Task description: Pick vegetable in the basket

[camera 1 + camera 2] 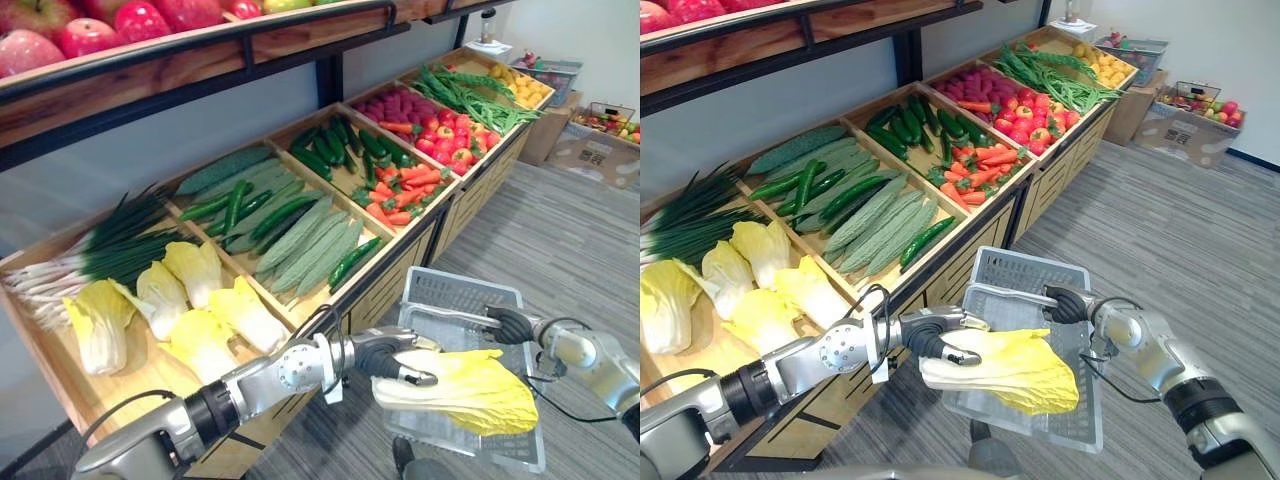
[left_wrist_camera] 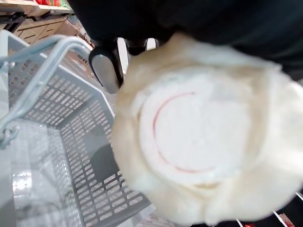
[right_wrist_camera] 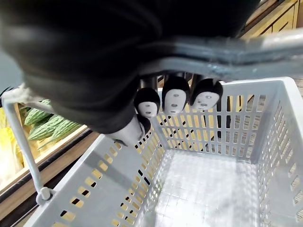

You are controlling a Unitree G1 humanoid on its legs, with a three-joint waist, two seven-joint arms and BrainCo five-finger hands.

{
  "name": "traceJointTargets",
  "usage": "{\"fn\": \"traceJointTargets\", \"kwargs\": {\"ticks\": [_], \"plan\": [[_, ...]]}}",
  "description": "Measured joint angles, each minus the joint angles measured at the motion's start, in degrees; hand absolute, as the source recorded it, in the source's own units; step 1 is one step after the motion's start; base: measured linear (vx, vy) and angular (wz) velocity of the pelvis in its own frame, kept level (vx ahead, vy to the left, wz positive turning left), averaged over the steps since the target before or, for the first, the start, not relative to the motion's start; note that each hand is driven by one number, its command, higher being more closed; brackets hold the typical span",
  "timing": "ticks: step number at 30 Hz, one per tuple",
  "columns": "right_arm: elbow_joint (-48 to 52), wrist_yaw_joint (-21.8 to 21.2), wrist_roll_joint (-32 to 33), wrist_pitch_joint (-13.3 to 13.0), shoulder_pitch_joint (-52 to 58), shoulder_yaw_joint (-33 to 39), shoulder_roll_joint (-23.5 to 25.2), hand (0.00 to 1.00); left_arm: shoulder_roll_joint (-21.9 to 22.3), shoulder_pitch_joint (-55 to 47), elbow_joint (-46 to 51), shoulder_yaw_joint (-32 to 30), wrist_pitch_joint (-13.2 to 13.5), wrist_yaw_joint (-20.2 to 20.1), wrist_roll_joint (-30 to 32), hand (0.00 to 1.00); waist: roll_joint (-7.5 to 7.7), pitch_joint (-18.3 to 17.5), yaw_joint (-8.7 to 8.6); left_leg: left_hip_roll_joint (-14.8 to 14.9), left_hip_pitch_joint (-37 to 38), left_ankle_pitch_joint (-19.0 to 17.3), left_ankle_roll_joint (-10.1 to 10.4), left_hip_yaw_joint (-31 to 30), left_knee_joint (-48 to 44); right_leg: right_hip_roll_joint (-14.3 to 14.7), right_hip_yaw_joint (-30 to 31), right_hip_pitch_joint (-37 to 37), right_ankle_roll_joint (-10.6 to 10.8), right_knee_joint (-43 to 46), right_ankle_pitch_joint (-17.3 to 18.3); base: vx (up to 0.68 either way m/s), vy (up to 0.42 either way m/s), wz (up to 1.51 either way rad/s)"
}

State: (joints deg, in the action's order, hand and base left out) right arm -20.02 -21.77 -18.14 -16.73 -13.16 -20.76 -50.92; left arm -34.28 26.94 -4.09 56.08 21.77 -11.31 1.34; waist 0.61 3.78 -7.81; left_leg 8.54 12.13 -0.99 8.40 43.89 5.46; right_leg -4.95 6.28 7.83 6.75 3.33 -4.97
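Display stand at left, its compartments running away from the robot: scallions and loose cabbages nearest, gourds next, carrots beyond. Apples on the shelf above and behind. Basket over the floor, right of the stand's front. Held cabbage, in the left hand, above the basket's near part; right hand on the handle, just behind it.

A slanted wooden display stand, divided into compartments, runs along a pale grey wall. A dark-framed wooden upper shelf is mounted above it. The floor is grey striped carpet. A cardboard box stands against the white far wall.
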Motion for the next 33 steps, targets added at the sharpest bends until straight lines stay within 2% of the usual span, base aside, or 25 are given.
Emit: {"fn": "traceJointTargets", "kwargs": {"ticks": [7, 11, 13, 20, 24, 31, 32, 33], "plan": [[1.2, -1.7, -0.1, -1.1, -1.1, -2.2, -0.2, 1.00, 6.7, 0.0, -7.6, 0.1, -2.0, 3.3, 1.9, 1.00, -1.18, -0.4, -1.70, -0.1, 0.3, -0.1, 0.0, 1.3, 0.0, 0.2, 0.9, 1.5, 0.0, 2.5, 1.1, -0.01, 0.007, -0.06], [1.6, -3.6, -0.1, -2.2, -2.1, -2.4, -0.2, 1.00, 10.1, 0.0, -11.0, -0.2, -3.5, 4.9, 2.3, 1.00, -1.47, -0.4, -1.74, -0.4, 0.1, -0.2, 0.2, 2.7, 0.0, 0.6, 2.3, 3.0, 0.0, 3.7, 1.5, -0.01, 0.009, -0.17], [1.6, -3.9, -0.1, -2.3, -2.3, -2.7, -0.2, 1.00, 11.7, 0.0, -12.7, -0.3, -3.8, 5.6, 3.0, 1.00, -1.63, -0.3, -2.30, -0.4, 0.3, -0.2, 0.2, 2.8, 0.0, 0.7, 2.4, 3.1, 0.0, 4.1, 1.7, 0.00, 0.005, -0.03], [1.6, -5.1, -0.1, -2.4, -4.4, -4.0, -0.2, 1.00, 15.7, 0.0, -16.7, -2.4, -5.6, 6.6, 4.7, 1.00, -2.34, -0.2, -3.12, -0.5, 1.1, -0.3, 0.3, 4.4, 0.0, 1.4, 3.8, 4.1, -0.1, 5.9, 2.7, 0.00, 0.010, -0.12], [1.6, -5.3, -1.2, -2.3, -6.0, -4.6, 0.2, 1.00, 16.9, 0.0, -18.5, -2.6, -5.8, 7.4, 6.6, 1.00, -2.70, 0.1, -3.12, 0.2, 0.4, -2.1, 0.4, 5.7, -3.5, 1.6, 5.3, 5.0, 0.0, 6.8, 2.8, 0.02, 0.022, -0.17], [1.6, -6.7, -1.7, -2.3, -6.8, -4.6, 0.3, 1.00, 20.8, 0.0, -22.9, -4.3, -6.0, 8.1, 9.2, 1.00, -2.80, 0.1, -3.18, 0.3, 0.3, -2.6, 0.8, 5.8, -4.0, 1.6, 5.6, 5.0, 0.0, 7.0, 2.8, 0.00, 0.031, -0.01], [1.6, -6.9, -1.7, -2.3, -7.2, -4.6, 0.3, 1.00, 21.3, 0.0, -23.6, -4.6, -6.1, 8.4, 10.1, 0.00, -2.80, 0.1, -3.22, 0.3, 0.3, -2.7, 0.8, 5.9, -4.0, 1.6, 5.7, 5.0, 0.0, 7.0, 2.8, -0.01, 0.035, -0.03], [1.6, -7.2, -1.7, -2.3, -7.7, -4.6, 0.4, 1.00, 22.1, 0.0, -24.5, -4.9, -6.2, 8.6, 11.0, 0.00, -2.80, 0.1, -3.27, 0.3, 0.3, -2.8, 0.8, 6.0, -4.0, 1.6, 5.8, 5.1, 0.0, 7.0, 2.8, -0.01, 0.035, -0.04]]}}
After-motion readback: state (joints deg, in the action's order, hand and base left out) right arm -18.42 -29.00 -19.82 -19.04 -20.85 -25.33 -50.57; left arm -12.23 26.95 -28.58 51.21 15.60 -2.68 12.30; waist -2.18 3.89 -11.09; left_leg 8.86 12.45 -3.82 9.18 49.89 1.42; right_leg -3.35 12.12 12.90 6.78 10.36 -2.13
